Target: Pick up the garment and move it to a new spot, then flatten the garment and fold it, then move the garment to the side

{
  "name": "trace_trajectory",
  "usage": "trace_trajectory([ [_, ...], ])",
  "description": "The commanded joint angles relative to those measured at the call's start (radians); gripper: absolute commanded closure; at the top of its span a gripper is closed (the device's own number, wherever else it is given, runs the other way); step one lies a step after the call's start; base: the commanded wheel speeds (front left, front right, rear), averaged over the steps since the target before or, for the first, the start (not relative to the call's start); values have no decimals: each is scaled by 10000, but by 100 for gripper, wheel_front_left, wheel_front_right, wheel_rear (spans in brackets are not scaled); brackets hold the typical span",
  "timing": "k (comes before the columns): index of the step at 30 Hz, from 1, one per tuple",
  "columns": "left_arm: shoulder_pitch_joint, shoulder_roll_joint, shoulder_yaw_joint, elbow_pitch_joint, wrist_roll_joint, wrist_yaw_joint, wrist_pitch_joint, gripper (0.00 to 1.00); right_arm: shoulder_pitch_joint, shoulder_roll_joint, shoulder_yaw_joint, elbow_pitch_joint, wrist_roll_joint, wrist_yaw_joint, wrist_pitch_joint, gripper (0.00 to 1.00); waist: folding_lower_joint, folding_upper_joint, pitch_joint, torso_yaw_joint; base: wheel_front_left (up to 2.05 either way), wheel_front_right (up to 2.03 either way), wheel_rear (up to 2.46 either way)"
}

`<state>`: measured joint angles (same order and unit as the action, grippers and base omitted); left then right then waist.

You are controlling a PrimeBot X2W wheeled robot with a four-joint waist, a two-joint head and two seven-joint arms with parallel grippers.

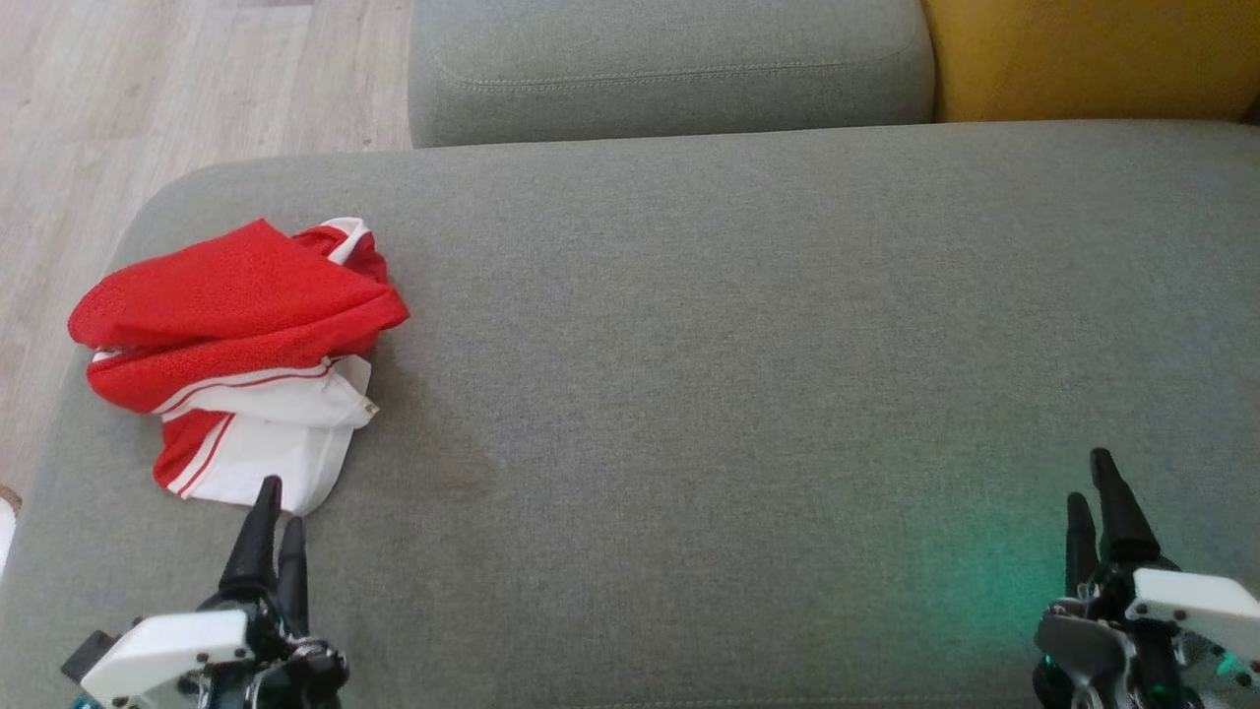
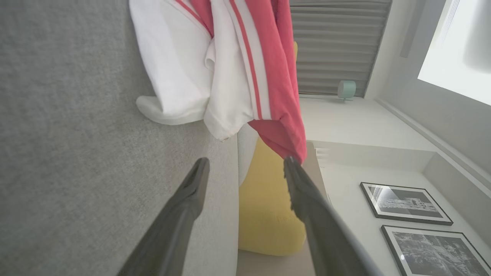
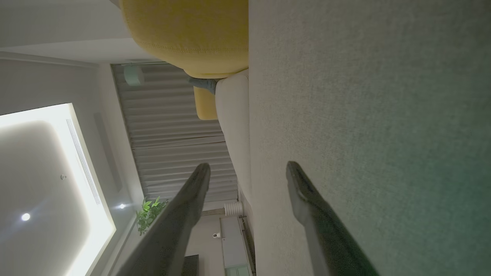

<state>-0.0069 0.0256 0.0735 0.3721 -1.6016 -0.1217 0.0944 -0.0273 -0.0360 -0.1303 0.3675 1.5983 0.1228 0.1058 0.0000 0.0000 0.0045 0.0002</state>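
Hovering beside the bunched garment (image 1: pixel 236 345) at ten o'clock on the cushion (image 1: pixel 689 345), the spread left gripper (image 1: pixel 281 502) should pinch several layers deep; the right gripper (image 1: pixel 1090 478) sits spread at five o'clock.

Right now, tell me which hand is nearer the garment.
Left. The left hand is right by the garment, at its white edge; the right hand is far across the cushion.

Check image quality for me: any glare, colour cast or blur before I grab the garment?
Head view: sharp, even light, green glow on the sofa cushion by the right gripper. Left wrist view: garment crisp, ceiling panel blown out. Right wrist view: dimmer, ceiling panel glaring.
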Motion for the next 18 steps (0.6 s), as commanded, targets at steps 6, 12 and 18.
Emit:
trace_trajectory([
  [6, -669, 83, 7, -358, 842, -12, -257, 0, -606, -282, 317, -347, -592, 8, -339, 0, 0, 0, 23, -5, 0, 0, 0],
  [12, -727, 91, -110, -413, 1724, 90, -432, 0, -724, -357, 408, -302, -1389, 11, -517, 0, 0, 0, 46, -9, 0, 0, 0],
  [18, -761, 100, -279, -386, 2543, 255, -608, 0, -807, -379, 526, -250, -2215, 15, -695, 0, 0, 0, 66, -19, 0, 0, 0],
])
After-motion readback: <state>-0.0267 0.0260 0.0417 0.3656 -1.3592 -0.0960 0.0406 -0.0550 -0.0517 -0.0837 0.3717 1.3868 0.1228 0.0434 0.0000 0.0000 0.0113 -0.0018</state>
